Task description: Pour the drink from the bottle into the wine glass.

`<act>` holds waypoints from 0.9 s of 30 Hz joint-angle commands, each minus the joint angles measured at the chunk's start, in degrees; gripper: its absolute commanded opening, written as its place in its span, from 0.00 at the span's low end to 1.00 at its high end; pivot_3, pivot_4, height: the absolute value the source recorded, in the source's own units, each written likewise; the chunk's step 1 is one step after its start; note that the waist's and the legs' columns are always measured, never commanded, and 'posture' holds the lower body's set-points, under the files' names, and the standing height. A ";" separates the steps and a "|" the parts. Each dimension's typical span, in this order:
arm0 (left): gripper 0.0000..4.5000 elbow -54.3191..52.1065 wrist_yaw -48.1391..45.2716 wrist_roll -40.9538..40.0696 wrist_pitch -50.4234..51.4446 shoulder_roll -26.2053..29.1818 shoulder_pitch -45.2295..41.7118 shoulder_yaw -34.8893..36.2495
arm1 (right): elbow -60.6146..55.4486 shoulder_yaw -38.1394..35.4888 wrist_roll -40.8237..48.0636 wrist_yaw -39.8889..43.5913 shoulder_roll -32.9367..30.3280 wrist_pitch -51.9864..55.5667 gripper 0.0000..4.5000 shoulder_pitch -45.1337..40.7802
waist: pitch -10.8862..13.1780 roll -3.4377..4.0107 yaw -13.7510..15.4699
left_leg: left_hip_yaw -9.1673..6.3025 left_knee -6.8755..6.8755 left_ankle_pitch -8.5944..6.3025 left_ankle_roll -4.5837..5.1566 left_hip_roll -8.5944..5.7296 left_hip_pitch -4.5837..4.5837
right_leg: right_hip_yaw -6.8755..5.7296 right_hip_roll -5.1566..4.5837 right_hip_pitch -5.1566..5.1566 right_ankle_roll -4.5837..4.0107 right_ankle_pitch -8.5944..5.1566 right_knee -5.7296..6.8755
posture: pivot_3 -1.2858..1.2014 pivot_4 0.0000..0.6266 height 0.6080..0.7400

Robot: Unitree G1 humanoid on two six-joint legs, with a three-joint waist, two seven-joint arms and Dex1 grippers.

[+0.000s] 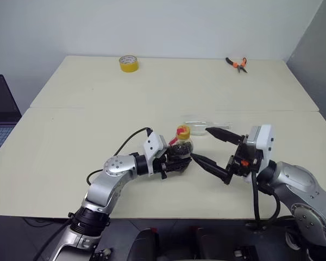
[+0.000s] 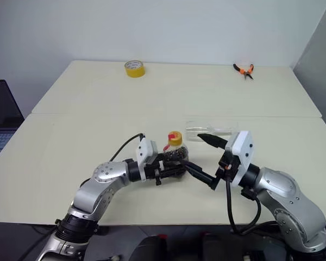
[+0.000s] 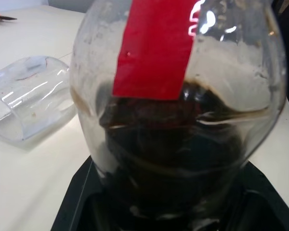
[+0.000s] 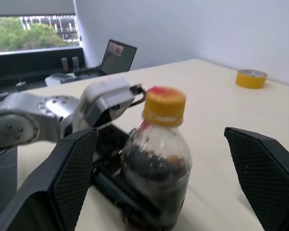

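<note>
Left gripper (image 1: 176, 162), centre of the head view, is clamped on the ribbed lower body of the small squat clear plastic bottle (image 1: 181, 145), holding it upright above the pale desk (image 1: 70, 136). Long axis vertical, yellow cap (image 1: 183, 131) on top, still on by the look of it.

Right gripper (image 1: 211, 147) sits just right of the bottle, jaws spread wide, one finger toward the back and one toward the front, pointing at it. It's the free arm and the nearer one to the cap, so my guess is it goes for the cap next.

Bottle: red label strip (image 3: 151, 48) down the neck, dark brown, almost black drink (image 4: 154, 187) filling the lower part, residue streaks above the liquid line.

Clear wine glass (image 1: 206, 122) lies on its side just behind the bottle, long axis left-right across the frame. Needs standing up before any pour, I'd say.
</note>
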 commanded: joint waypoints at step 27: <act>0.43 2.93 -4.51 2.52 -5.44 -1.97 -2.57 -2.57 | 2.27 3.80 -0.26 -5.37 1.58 7.10 0.80 -8.21 | 0.00 0.01 -0.14 | -0.01 0.00 -0.01 0.02 0.00 -0.03 | -0.01 -0.01 -0.02 0.00 0.00 0.00 | 0.52 0.24 1.00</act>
